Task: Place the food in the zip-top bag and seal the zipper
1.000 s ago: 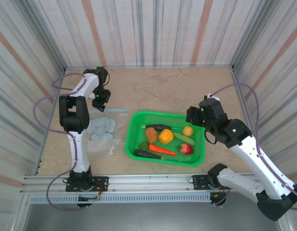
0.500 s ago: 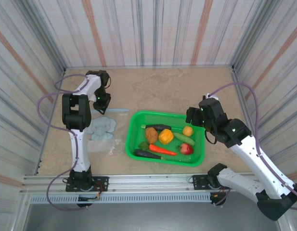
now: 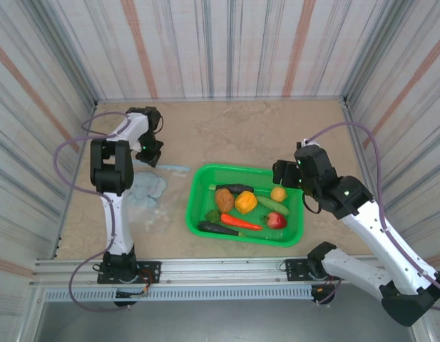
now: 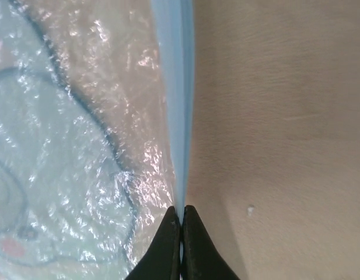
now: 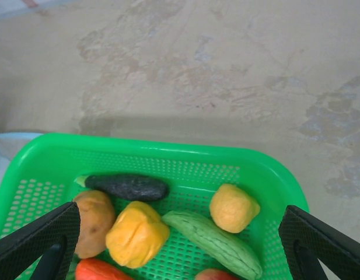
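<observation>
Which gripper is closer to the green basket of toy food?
Right. The right gripper hangs open over the green basket near its far right corner; the left gripper is off to the basket's left, shut on the zipper of the zip-top bag.

zip-top bag [image 4: 69, 146]: thin clear plastic, crinkled, glossy with glare spots. zipper [image 4: 177, 87]: smooth pale blue plastic strip, matt. basket [image 5: 168, 149]: shiny green plastic, perforated floor. cucumber [image 5: 212, 239], eggplant [image 5: 128, 186]: dull pebbled skin. orange fruit [image 5: 233, 207]: matt, faintly grainy. table [image 5: 226, 70]: matt, mottled stone look.
</observation>
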